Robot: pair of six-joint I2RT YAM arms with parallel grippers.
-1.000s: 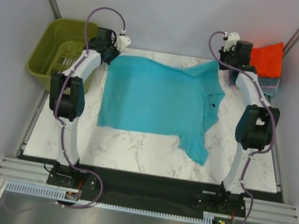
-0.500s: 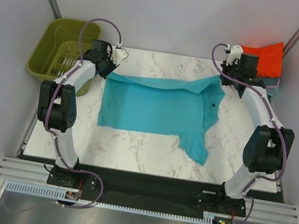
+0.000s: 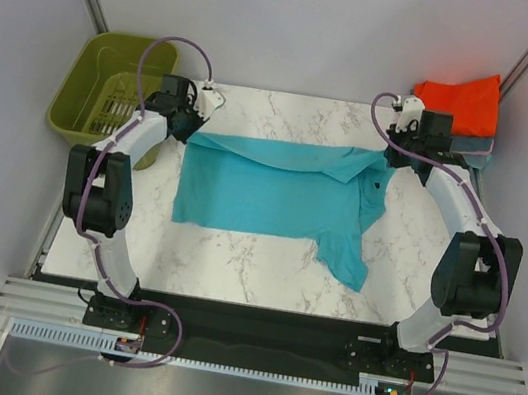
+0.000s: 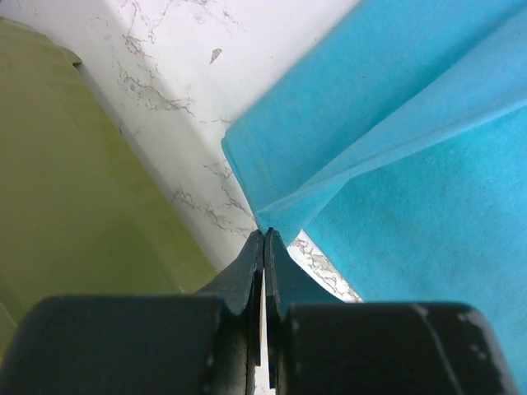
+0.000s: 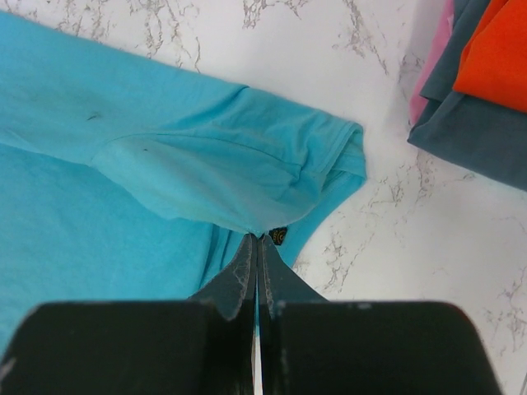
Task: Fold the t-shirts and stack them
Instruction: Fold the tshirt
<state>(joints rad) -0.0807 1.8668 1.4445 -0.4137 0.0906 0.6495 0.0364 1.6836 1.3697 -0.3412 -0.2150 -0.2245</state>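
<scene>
A teal short-sleeved cloth t-shirt (image 3: pixel 264 198) lies spread across the middle of the white marble-patterned counter (image 3: pixel 262 268), with its collar end to the right and one sleeve trailing toward the near right. Its far edge is raised off the counter and doubled toward the near side, forming a narrow band along the far side between the two arms.

The left hand (image 4: pixel 263 239) is at the far left corner of the shirt. Its two fingers are pressed together, and a fold of teal cloth is pinched at their tips. An olive-green plastic basket (image 3: pixel 89 77) stands on the counter's far left corner, just beside this arm.

The right hand (image 5: pixel 257 240) is at the far right of the shirt, by the sleeve. Its fingers are likewise pressed together on the teal cloth, which drapes over their tips. A small dark label (image 5: pixel 278 236) shows just beside them.

In the far right corner, near the right hand, a bright orange-red folded cloth shirt (image 3: pixel 460 99) rests on top of a grey-blue folded cloth shirt (image 5: pixel 478 136). A pink cloth edge (image 5: pixel 428 78) shows at the side of this stack. The stack does not touch the teal shirt; bare counter lies between them
</scene>
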